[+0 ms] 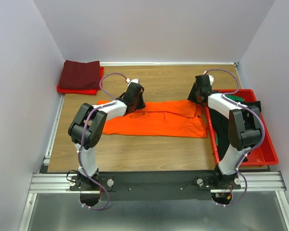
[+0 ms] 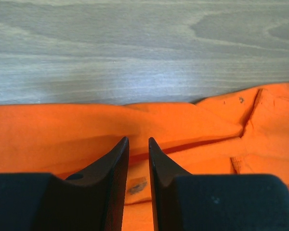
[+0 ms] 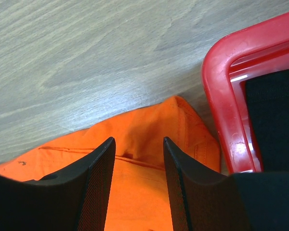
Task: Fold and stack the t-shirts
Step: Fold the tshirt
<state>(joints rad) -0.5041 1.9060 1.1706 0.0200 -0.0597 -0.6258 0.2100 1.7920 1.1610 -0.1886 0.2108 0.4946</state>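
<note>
Bases of both arms sit at the near edge, on the near side of the orange t-shirt (image 1: 154,122). That shirt lies flat on the tabletop (image 1: 159,149), folded into a long band. Its long axis runs left to right, and its right end stops just beside the red tray (image 1: 266,155). Which end holds the collar is unclear.

From above, each wrist hides its own jaws, so only the wrist cameras show them. The left jaws are over the shirt's far edge towards its left end. They are narrowed to a thin slit with the tips down on a raised crease of orange cloth (image 2: 192,130). Whether that crease is pinched cannot be told. The right jaws are at the shirt's far right corner (image 3: 149,130). They stand moderately apart with nothing between them, straddling the cloth beside the tray's rounded corner (image 3: 221,82).

Right of the shirt, a black t-shirt (image 1: 221,131) lies in the tray, largely covered by the right arm. A scrap of green t-shirt (image 1: 237,97) peeks out at the tray's far end.

Beyond the shirt's left end, in the far left corner, a folded maroon t-shirt (image 1: 80,74) lies on a red t-shirt (image 1: 77,90), of which only the near and side edges show.
</note>
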